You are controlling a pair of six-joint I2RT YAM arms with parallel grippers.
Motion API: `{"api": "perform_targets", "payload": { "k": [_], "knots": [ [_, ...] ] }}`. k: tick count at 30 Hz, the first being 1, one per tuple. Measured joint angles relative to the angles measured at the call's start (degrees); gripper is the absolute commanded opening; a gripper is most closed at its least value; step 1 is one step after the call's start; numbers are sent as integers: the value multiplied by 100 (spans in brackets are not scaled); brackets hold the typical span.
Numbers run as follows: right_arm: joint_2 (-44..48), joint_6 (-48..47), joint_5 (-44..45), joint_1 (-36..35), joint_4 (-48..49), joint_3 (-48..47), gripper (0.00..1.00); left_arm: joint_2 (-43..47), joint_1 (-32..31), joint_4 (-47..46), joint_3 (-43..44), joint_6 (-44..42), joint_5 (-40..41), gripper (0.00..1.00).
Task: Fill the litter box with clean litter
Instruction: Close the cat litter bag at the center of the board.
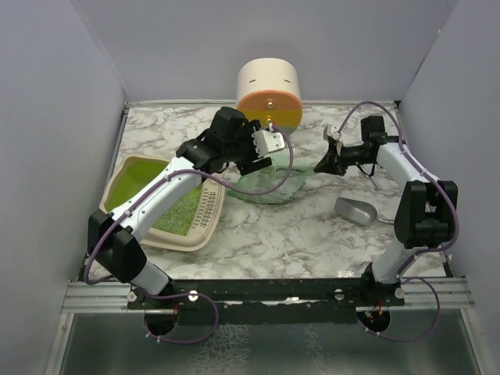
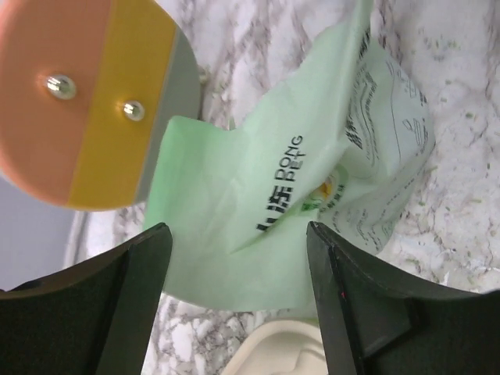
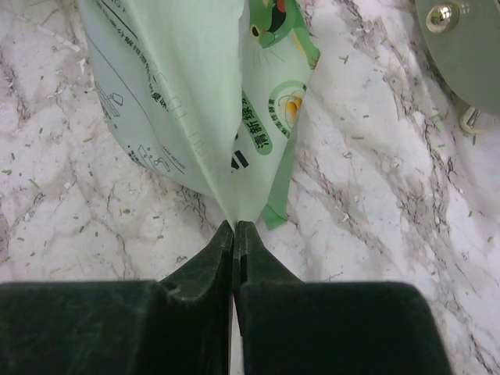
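Note:
The litter box (image 1: 134, 173), a shallow cream tray with a lime-green inside and a slotted panel, lies at the left under my left arm; its rim (image 2: 281, 351) shows below the left jaws. The mint-green bag (image 1: 275, 186) with dark print lies slumped on the marble at the centre. My left gripper (image 1: 258, 166) hovers over the bag's left end, open, with the bag (image 2: 250, 219) behind the gap (image 2: 238, 242) and nothing pinched. My right gripper (image 1: 321, 166) is shut on the bag's right corner (image 3: 234, 226). The clean litter shows inside the litter box.
A cream cylinder (image 1: 269, 92) with an orange and yellow face (image 2: 78, 101) stands at the back, just behind the left gripper. A grey metal scoop (image 1: 356, 211) lies on the marble at the right. Grey walls close in the table. Small flecks dot the marble.

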State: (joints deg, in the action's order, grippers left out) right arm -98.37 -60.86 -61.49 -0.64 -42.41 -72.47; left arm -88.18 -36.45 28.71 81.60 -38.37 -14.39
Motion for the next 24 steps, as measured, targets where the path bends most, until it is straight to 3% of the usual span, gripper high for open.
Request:
{"api": "perform_targets", "payload": {
  "k": [4,11,16,24],
  "knots": [
    [0,-66,35,98,-227,-20,1,284,-98,-129,310,79,-68,79],
    [0,-98,48,105,-363,-20,1,271,-841,-299,619,190,-142,79],
    [0,-96,44,105,-404,-39,1,-184,-1307,-273,619,157,-76,78],
    [-31,-105,42,103,-597,-216,1,-868,-1344,-33,822,-282,662,79]
  ]
}}
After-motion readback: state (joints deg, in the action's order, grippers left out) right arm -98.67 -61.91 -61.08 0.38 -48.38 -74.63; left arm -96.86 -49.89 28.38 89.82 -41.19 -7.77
